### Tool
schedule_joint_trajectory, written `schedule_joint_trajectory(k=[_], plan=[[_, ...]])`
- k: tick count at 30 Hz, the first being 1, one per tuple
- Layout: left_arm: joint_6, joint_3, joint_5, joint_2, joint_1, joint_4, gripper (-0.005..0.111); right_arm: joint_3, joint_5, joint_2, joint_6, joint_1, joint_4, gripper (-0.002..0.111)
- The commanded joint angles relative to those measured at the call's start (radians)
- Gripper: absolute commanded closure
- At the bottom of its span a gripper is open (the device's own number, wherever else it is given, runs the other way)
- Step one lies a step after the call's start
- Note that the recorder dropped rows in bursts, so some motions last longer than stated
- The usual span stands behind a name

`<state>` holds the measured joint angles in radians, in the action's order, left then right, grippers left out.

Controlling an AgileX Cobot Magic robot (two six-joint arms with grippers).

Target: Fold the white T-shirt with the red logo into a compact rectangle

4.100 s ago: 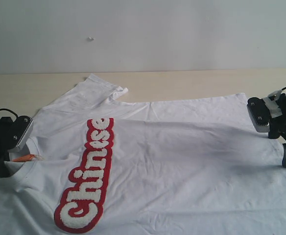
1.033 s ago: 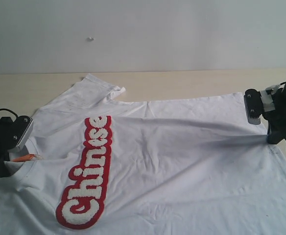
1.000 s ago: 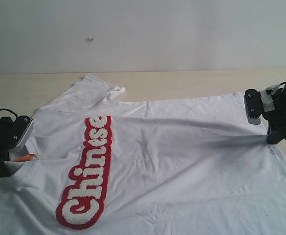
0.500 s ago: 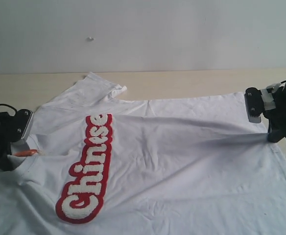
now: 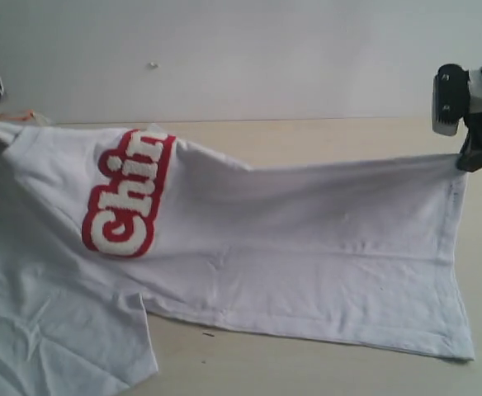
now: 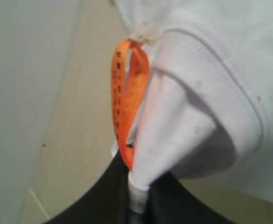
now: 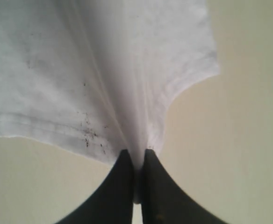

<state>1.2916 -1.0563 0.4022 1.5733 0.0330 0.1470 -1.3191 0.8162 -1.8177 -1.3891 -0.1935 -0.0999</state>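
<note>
The left gripper (image 6: 136, 189) is pinching the white T-shirt (image 5: 307, 239) by its collar at left, the right gripper (image 7: 136, 170) is pinching its hem at right; it is hanging stretched between them, the red logo (image 5: 125, 198) showing

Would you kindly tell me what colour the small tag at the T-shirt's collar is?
The tag is orange with small dark print; it shows best in the left wrist view.

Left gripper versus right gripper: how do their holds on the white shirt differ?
The left gripper pinches the white shirt at its collar, beside the orange tag; the right gripper pinches the bottom hem. The left gripper holds a thick bunch of rimmed cloth; the right gripper holds a thin flat fold. Shared: both are shut on the shirt, its top edge stretched between them above the table.
</note>
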Motion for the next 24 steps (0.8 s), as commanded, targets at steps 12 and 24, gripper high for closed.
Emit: schedule_joint_trajectory(k=[12, 24], plan=[[-0.306, 0.000, -0.014, -0.436, -0.093, -0.008, 0.107, -0.006, 0.106, 0.325, -0.004, -0.004, -0.258, 0.108], [-0.514, 0.000, 0.074, -0.652, -0.094, -0.091, 0.107, -0.006, 0.257, 0.487, 0.052, -0.004, -0.304, 0.108]])
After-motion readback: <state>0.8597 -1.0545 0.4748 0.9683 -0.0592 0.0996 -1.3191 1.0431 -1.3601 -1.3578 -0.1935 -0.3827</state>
